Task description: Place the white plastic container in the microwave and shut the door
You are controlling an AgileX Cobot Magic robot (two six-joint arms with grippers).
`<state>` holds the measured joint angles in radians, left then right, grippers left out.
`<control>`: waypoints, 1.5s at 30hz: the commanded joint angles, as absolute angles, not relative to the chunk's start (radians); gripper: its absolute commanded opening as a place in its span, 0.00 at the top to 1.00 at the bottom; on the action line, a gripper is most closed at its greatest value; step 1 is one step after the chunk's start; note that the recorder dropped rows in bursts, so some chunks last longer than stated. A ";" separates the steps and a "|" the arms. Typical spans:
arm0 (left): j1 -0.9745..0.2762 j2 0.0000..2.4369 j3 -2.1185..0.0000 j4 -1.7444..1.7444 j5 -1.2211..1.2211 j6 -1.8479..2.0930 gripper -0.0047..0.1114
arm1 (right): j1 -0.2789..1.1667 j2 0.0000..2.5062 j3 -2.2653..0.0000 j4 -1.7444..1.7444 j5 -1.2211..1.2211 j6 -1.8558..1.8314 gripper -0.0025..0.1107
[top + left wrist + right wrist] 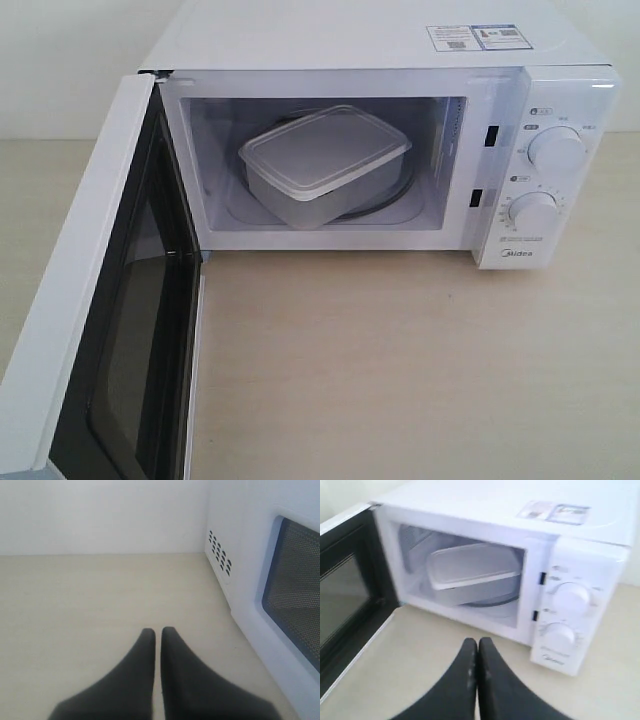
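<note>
With the container inside the microwave, the right tool hangs empty, pressed together, over the desk, while the left tool, also pressed together, sits outside the open door, likely to push it shut.

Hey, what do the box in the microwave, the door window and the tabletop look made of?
White plastic container: likely translucent plastic, matte; its walls let light through. Door window: dark glossy pane, probably glass, with fine perforated mesh in the left wrist view. Table: pale, faintly grained, smooth; wood or laminate, cannot tell.
</note>
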<state>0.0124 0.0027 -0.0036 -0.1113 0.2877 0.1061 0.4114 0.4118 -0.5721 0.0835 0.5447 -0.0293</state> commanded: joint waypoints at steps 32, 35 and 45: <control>0.017 0.000 0.000 -0.116 0.291 0.112 0.92 | 0.020 0.000 0.000 0.114 0.112 -0.045 0.98; 0.017 0.000 0.000 -0.116 0.291 0.112 0.92 | 0.020 0.000 0.000 0.114 0.203 -0.093 0.98; 0.017 0.000 0.000 -0.116 0.291 0.112 0.92 | 0.020 0.000 0.000 0.090 0.346 -0.110 0.98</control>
